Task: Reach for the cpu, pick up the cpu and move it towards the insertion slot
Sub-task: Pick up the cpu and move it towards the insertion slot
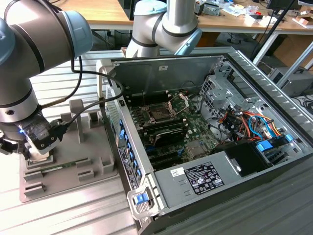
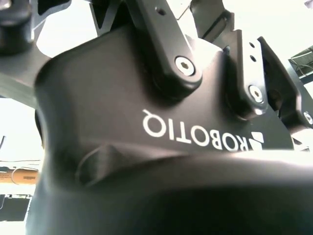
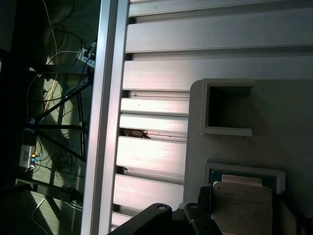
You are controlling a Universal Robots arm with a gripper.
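In the first wrist view the cpu, a silvery-white square with a green edge, lies in a raised pocket of the grey tray. My gripper is right down at it, with dark parts on both sides of the chip. In the exterior view the gripper is low over the tray at the exterior view's left, and it hides the cpu there. The insertion slot, with its metal frame swung up, sits on the green board inside the open computer case. The gripper's black body also appears in the second wrist view.
The tray carries raised grey blocks and an empty square recess. The case's upright side wall stands between tray and board. Black memory slots, cables and a drive bay crowd the case. The table's metal edge runs nearby.
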